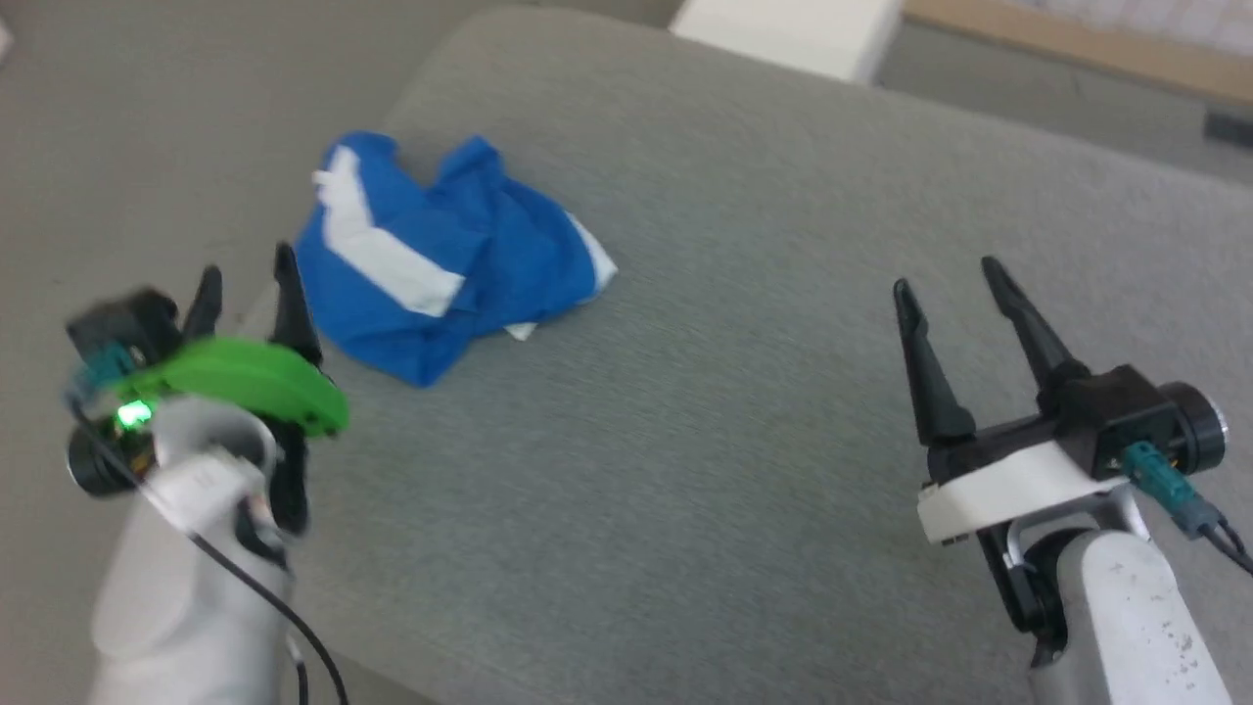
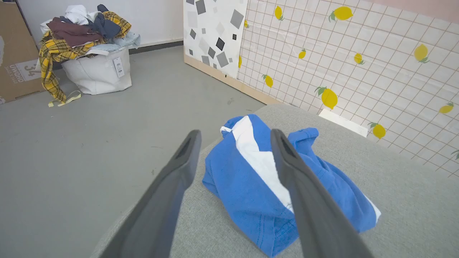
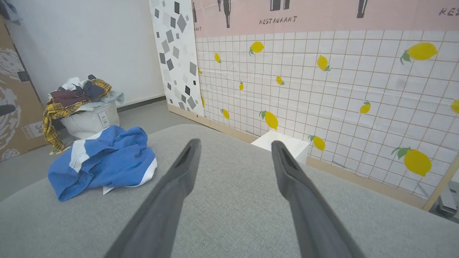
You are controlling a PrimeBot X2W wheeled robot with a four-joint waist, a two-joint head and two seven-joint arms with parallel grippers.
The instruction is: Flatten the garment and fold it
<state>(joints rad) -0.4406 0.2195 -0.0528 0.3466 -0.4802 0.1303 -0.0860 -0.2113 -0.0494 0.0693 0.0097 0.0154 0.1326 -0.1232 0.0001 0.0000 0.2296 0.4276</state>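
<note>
Item: blue shorts (image 1: 509,245), crumpled, near the far left edge of the grey cushion (image 1: 734,411). I read my left gripper (image 1: 247,262) as spread wide, empty, just beside the shorts; my right gripper (image 1: 945,274) spread wide, empty, well apart from them

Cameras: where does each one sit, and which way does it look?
Head view: on the head, looking down at the grey cushion and blue shorts; left fingers, right fingers and forearms show.
Left wrist view: on the left wrist, looking along its open fingers at the shorts, laundry basket beyond.
Right wrist view: on the right wrist, looking across the cushion toward the lemon wall, own fingers open.
Shared: both wrist views show shorts, basket, lemon wall.
</note>
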